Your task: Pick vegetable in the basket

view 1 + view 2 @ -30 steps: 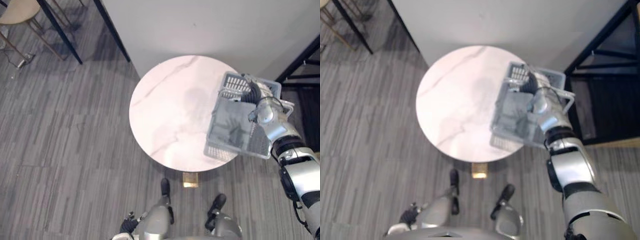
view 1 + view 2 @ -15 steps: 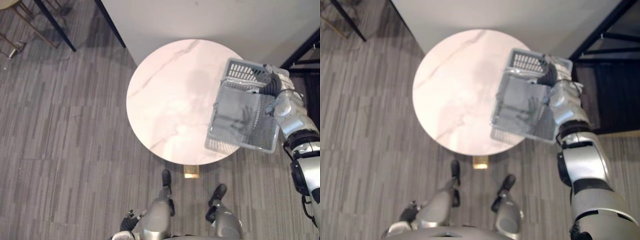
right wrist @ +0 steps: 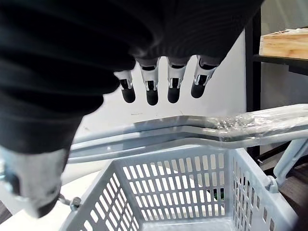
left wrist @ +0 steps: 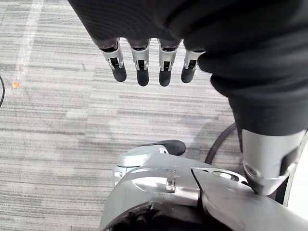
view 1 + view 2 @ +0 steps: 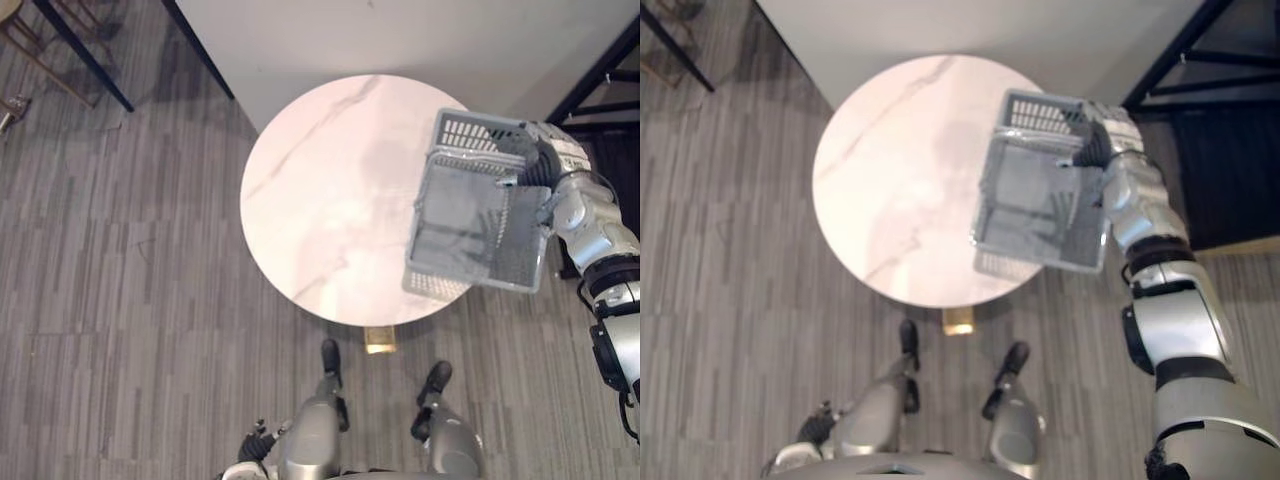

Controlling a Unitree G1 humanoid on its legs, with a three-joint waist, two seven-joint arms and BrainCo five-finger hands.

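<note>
Right hand [image 5: 1092, 148] is open beside the paired handles of the grey basket [image 5: 1040, 200] on the table [image 5: 900, 180]; likely light, rigid plastic, it would hang best from mid-handle.

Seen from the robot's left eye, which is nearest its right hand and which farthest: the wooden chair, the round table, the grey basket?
From the right hand:
1. Grey basket: at the hand itself, on the table's right edge.
2. Round table: below it, spreading left.
3. Wooden chair: far upper-left corner.
</note>
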